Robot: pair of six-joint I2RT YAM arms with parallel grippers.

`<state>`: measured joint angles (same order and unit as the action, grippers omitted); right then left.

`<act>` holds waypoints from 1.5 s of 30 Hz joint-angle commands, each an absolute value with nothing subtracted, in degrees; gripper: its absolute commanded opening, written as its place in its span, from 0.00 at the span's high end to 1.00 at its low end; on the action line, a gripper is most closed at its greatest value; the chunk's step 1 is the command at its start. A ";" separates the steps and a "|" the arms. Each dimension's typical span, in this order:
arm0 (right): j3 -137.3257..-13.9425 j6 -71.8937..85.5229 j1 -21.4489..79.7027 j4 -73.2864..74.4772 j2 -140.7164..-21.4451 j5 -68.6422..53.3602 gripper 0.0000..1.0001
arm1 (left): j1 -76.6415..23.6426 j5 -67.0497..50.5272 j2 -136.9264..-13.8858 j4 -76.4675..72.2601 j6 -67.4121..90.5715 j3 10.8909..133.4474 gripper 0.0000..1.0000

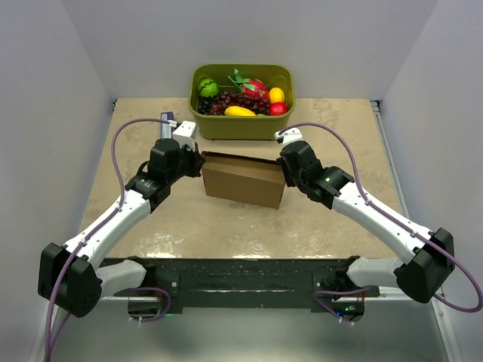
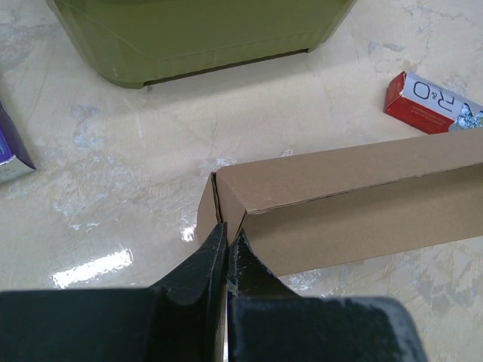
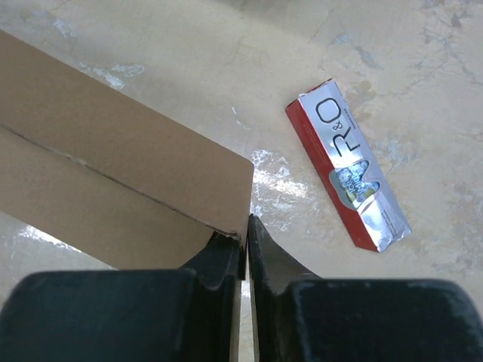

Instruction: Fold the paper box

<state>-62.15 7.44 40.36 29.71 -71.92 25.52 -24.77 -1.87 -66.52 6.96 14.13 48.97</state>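
One red carton (image 3: pixel 347 166), green tub (image 1: pixel 241 125) near paper box (image 1: pixel 241 181), seemingly apart.

The black-and-white left arm (image 1: pixel 113 219) reaches forward and inward to the left end of the plain brown cardboard paper box (image 1: pixel 241 181). Its black two-finger left gripper (image 2: pixel 229 230) is closed, the tips pinching the corner edge there. The right arm (image 1: pixel 377 215) mirrors it toward the right end of the box. The right gripper (image 3: pixel 245 226) has its jaws drawn nearly together on that corner.
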 commanded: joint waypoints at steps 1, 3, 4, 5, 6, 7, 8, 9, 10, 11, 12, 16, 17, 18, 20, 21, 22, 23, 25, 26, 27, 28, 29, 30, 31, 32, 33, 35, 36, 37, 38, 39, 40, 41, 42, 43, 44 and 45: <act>-67.14 7.20 40.17 32.86 -71.46 19.97 0.98 | -25.49 -3.87 -69.17 15.55 12.66 49.83 1.00; -69.86 7.91 40.25 35.24 -72.33 18.20 1.00 | -25.66 -3.25 -69.43 16.17 12.39 50.45 1.00; -70.92 8.52 40.17 36.20 -72.86 16.37 1.00 | -25.84 -2.56 -69.52 16.43 12.04 50.97 1.00; -73.02 8.79 40.17 37.95 -73.56 15.48 1.00 | -26.01 -2.11 -69.78 16.70 11.87 51.32 1.00; -74.17 8.96 40.17 38.84 -75.04 14.42 1.00 | -26.45 -1.67 -69.96 17.22 11.60 51.68 1.00; -76.01 9.05 40.17 39.80 -76.10 12.41 1.00 | -26.72 -0.63 -70.13 17.57 11.25 52.20 1.00; -76.72 8.97 40.17 40.77 -76.81 11.17 1.00 | -26.89 -0.18 -70.40 17.93 11.08 52.47 1.00; -77.42 8.88 39.99 41.30 -78.64 10.38 1.00 | -27.16 -0.18 -70.49 18.10 10.99 52.73 1.00; -78.48 8.88 39.82 41.83 -79.53 9.85 1.00 | -27.33 -0.18 -70.49 18.11 10.73 52.82 1.00; -79.01 9.05 39.73 42.88 -80.24 8.89 1.00 | -27.42 -0.18 -70.40 18.11 10.64 52.82 1.00; -79.54 9.49 39.55 43.33 -81.72 8.70 1.00 | -27.51 1.65 -70.31 18.19 10.29 52.91 1.00; -81.64 10.63 38.41 44.12 -83.75 5.89 1.00 | -28.12 2.55 -69.87 18.02 9.84 52.82 1.00; -81.82 10.63 38.32 44.12 -83.93 6.15 1.00 | -28.30 2.46 -69.70 17.93 9.84 52.74 1.00; -81.91 10.63 38.32 44.12 -84.02 6.33 1.00 | -28.39 2.11 -69.52 17.58 9.84 52.82 1.00; -82.00 10.28 38.32 43.95 -84.29 6.85 1.00 | -28.39 1.67 -68.47 16.88 9.84 52.38 1.00; -81.91 10.20 38.41 43.95 -84.29 7.46 1.00 | -28.39 1.58 -68.03 16.09 10.02 52.21 1.00; -81.57 10.11 38.41 43.68 -83.94 7.82 1.00 | -28.39 1.50 -67.51 15.74 10.11 52.03 0.97; -81.39 10.11 38.41 43.51 -83.67 8.00 1.00 | -28.39 1.49 -66.72 15.47 10.19 52.03 0.95; -80.69 9.84 38.32 42.63 -83.15 8.44 1.00 | -28.39 1.76 -66.18 15.03 10.28 52.12 0.86; -80.42 9.76 38.32 42.45 -82.80 8.44 1.00 | -28.39 1.84 -65.83 14.94 10.46 52.29 0.84; -80.25 9.06 38.32 42.36 -82.71 8.35 1.00 | -28.39 1.85 -65.66 14.85 10.63 52.47 0.78; -80.07 8.79 38.41 42.36 -82.71 8.00 1.00 | -28.39 1.85 -65.31 14.77 10.63 52.56 0.74; -79.98 8.53 38.41 42.28 -82.79 7.65 1.00 | -28.39 1.85 -65.22 14.59 10.72 52.73 0.71; -79.81 7.83 38.50 42.28 -82.71 7.30 1.00 | -28.30 1.93 -64.95 14.50 10.98 52.91 0.64; -79.54 7.56 38.50 42.19 -82.79 7.03 1.00 | -28.30 2.11 -64.69 14.33 11.07 52.91 0.61; -79.45 7.38 38.41 42.19 -82.79 6.94 1.00 | -28.39 2.20 -63.90 13.89 11.34 52.82 0.58; -79.37 6.86 38.41 42.36 -82.71 6.77 1.00 | -28.30 2.37 -63.37 13.45 11.86 52.39 0.51; -79.10 6.77 38.50 42.36 -82.44 6.50 1.00 | -28.39 2.37 -61.71 12.14 12.48 51.51 0.45; -78.93 6.59 38.50 42.19 -82.09 6.42 1.00 | -28.39 2.81 -61.18 11.78 13.00 50.37 0.41; -78.49 6.59 38.41 41.93 -81.83 6.42 1.00 | -28.39 3.16 -60.30 11.52 13.27 49.75 0.39; -78.31 6.68 38.41 41.84 -81.74 6.42 1.00 | -28.39 3.69 -60.03 11.43 13.53 49.22 0.38; -78.22 6.59 38.41 41.75 -81.48 6.24 1.00 | -28.39 5.00 -59.68 11.43 13.97 48.26 0.37; -78.05 6.59 38.41 41.57 -81.30 6.24 1.00 | -28.39 5.62 -59.16 11.51 14.24 47.73 0.36; -78.05 6.50 38.41 41.57 -81.30 6.15 1.00 | -28.30 6.32 -58.89 11.43 14.50 47.20 0.36; -78.05 6.42 38.41 41.57 -81.30 6.15 1.00 | -28.30 7.20 -58.54 11.25 15.02 46.24 0.36; -78.05 6.33 38.41 41.57 -81.30 6.15 1.00 | -28.30 7.55 -57.67 10.90 15.38 45.71 0.37; -78.05 6.24 38.41 41.57 -81.30 6.15 1.00 | -28.30 7.73 -57.31 10.03 15.64 45.18 0.37; -78.05 6.33 38.41 41.75 -81.30 6.24 1.00 | -28.21 8.17 -56.87 9.58 16.43 44.04 0.38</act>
<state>-78.32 7.20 37.91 42.83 -83.00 9.19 -27.94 5.65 -59.00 13.74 13.39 46.65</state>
